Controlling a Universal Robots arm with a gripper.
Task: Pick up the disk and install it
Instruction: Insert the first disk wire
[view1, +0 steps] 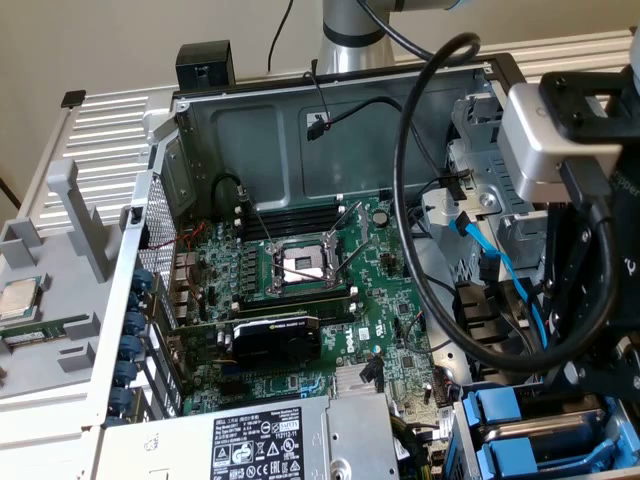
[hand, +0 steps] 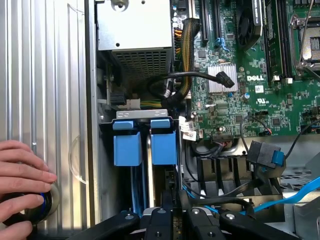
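Note:
The disk (hand: 164, 145) stands on edge in the drive bay of the open computer case, and I see it end-on as a bright blue carrier with a thin metal edge running back from it. My gripper (hand: 175, 201) reaches down onto that edge. Its black fingers are drawn close together and appear shut on the disk. A second blue-carrier drive (hand: 126, 147) sits in the slot beside it. In the exterior view the gripper (view1: 588, 385) hangs over the blue carriers (view1: 510, 415) at the case's lower corner on that view's right.
A person's hand (hand: 22, 172) rests on a round black and blue knob on the ribbed table beside the case. Black and blue cables (view1: 500, 275) loop around the arm and bay. The power supply (hand: 135, 30) and motherboard (view1: 300, 270) lie nearby. A CPU chip (view1: 18, 298) sits outside the case.

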